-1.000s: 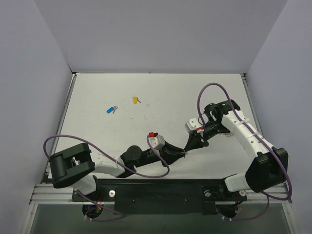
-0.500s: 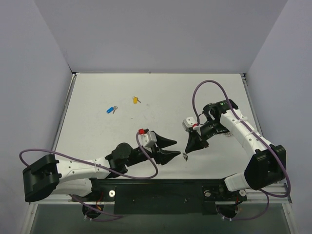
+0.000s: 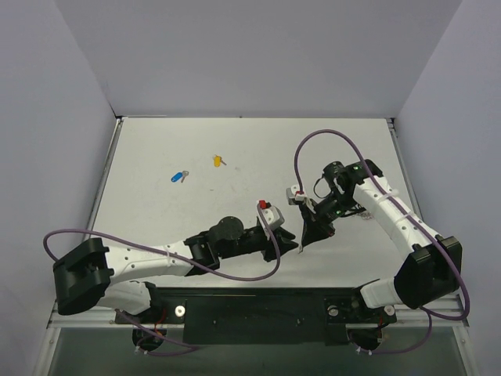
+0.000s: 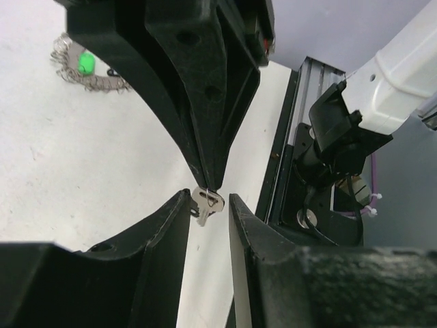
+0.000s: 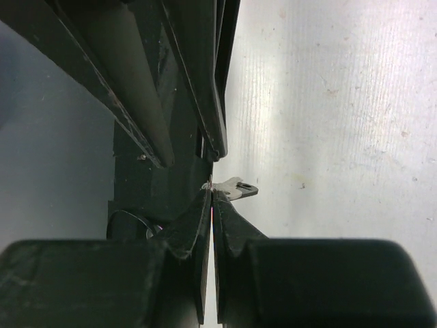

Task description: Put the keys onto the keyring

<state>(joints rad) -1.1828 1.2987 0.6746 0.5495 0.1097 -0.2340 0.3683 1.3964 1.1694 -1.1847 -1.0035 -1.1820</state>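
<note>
Right tool (image 5: pixel 212 193): fingers pressed together, pinching a small silver key (image 5: pixel 235 188) by its end, above the table (image 3: pixel 156 219) close to the near edge and right of centre. Left tool (image 4: pixel 208 197): fingers spread, one either side of that key; the left-hand finger (image 4: pixel 174 215) appears to touch it, though the wrist view does not settle contact. A blue key (image 3: pixel 179 176) and a yellow key (image 3: pixel 218 160) lie apart from each other towards the far left of the table. A green key (image 4: pixel 85 64) lies against the keyring (image 4: pixel 102 83), flat on the table beyond the right tool.
</note>
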